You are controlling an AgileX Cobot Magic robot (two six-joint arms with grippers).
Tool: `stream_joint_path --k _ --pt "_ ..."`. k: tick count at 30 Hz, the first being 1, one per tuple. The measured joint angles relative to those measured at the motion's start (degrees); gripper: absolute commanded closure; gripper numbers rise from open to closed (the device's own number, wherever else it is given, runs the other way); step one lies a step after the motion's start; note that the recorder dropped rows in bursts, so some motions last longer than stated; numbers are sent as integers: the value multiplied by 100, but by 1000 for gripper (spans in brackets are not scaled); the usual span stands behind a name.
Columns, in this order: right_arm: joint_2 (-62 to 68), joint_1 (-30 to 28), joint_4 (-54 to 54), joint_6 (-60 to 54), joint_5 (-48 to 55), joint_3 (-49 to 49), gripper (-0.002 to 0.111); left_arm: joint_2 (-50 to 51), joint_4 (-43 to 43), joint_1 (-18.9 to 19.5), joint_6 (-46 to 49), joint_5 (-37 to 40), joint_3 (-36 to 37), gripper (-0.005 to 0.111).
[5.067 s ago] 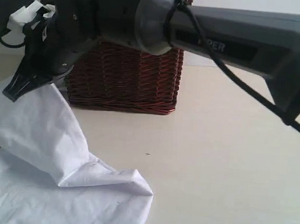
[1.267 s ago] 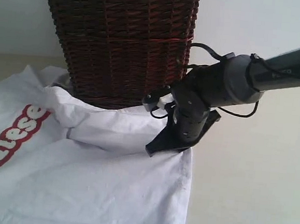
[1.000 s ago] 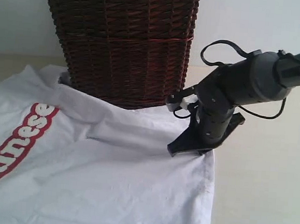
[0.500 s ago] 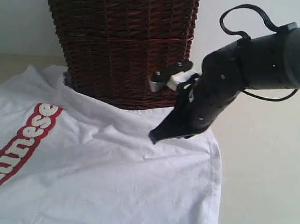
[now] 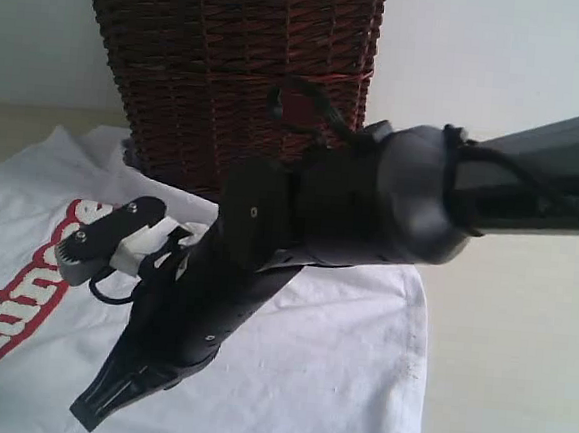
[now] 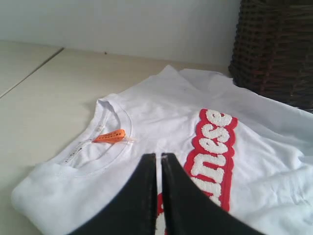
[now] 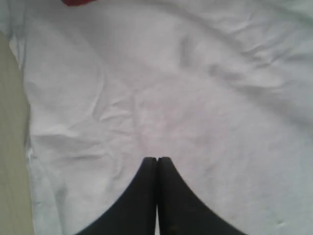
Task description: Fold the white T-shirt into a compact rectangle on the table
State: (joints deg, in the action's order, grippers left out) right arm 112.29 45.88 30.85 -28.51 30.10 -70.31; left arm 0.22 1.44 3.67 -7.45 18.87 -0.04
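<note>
In front of the wicker basket [image 5: 240, 82], your white T-shirt [image 5: 347, 382] is lying spread flat on the table [image 5: 512, 324], its edge reaching the basket's foot. Your right gripper [image 5: 88, 416] is hanging over the shirt, away from the basket, jaws pressed together on nothing. Your left gripper [image 6: 159, 159] is pointing toward the collar beside the orange neck tag [image 6: 110, 135], jaws likewise together and empty.
</note>
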Motion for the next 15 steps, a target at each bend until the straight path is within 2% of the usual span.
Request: stream_joint_path --k 7,15 --pt "98 3 -501 281 177 -138 108 0 0 0 0 0 0 100" --pt "-930 3 -1249 893 187 -151 108 0 0 0 0 0 0 100"
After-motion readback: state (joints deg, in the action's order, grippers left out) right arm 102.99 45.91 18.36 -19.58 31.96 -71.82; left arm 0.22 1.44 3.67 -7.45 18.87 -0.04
